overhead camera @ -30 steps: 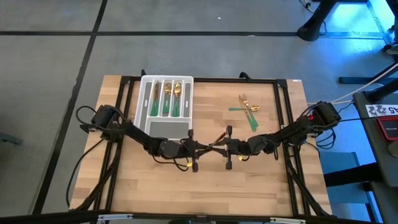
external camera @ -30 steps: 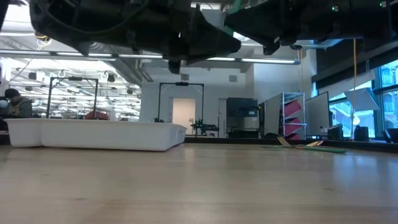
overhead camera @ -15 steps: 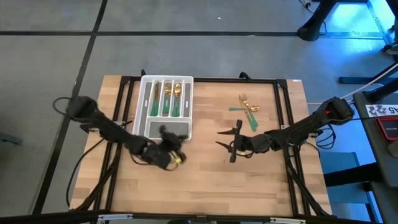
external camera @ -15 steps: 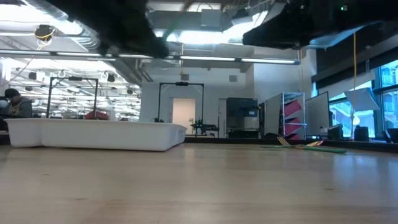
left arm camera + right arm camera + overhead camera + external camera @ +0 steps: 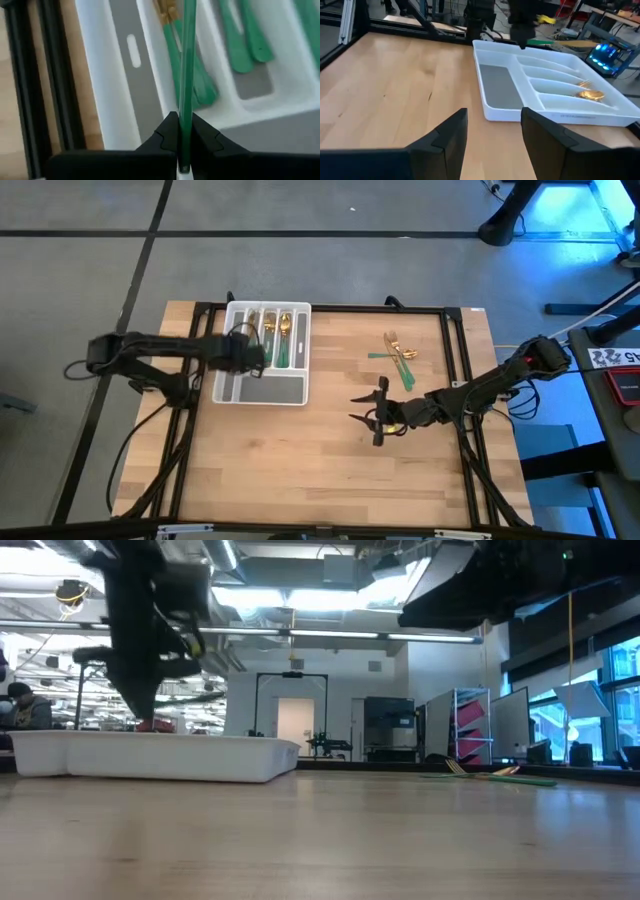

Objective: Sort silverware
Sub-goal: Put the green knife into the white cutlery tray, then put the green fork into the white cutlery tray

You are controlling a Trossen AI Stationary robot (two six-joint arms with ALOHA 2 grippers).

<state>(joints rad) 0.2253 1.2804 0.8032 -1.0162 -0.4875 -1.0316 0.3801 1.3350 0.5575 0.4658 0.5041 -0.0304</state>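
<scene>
My left gripper (image 5: 181,137) is shut on a green-handled piece of silverware (image 5: 188,60). It hangs over the left half of the white tray (image 5: 272,390), above a compartment that holds other green handles (image 5: 197,87); its head is out of view. In the high view the left gripper (image 5: 247,352) covers that side of the tray. More silverware (image 5: 277,330) lies in the tray. A small pile of silverware (image 5: 398,355) lies on the table at the far right. My right gripper (image 5: 376,416) hovers open over the table's middle, with nothing between its fingers (image 5: 451,137). My left gripper pinches the slim green handle (image 5: 184,120) between its two fingertips. The handle runs on forward past the fingers, along them. The fingers point down at the tray from above (image 5: 150,650). The piece is lifted clear of the tray.
The tray (image 5: 150,756) stands at the table's far left, the loose pile (image 5: 490,775) at the far right. Bare wood lies between them and along the near side. A black frame (image 5: 455,360) rims the table.
My left gripper has swung from the table's middle, where it met my right gripper, toward the far left edge, and now hangs over the tray with the green-handled piece. My right gripper has let go of that piece and drawn back a little toward the right edge.
</scene>
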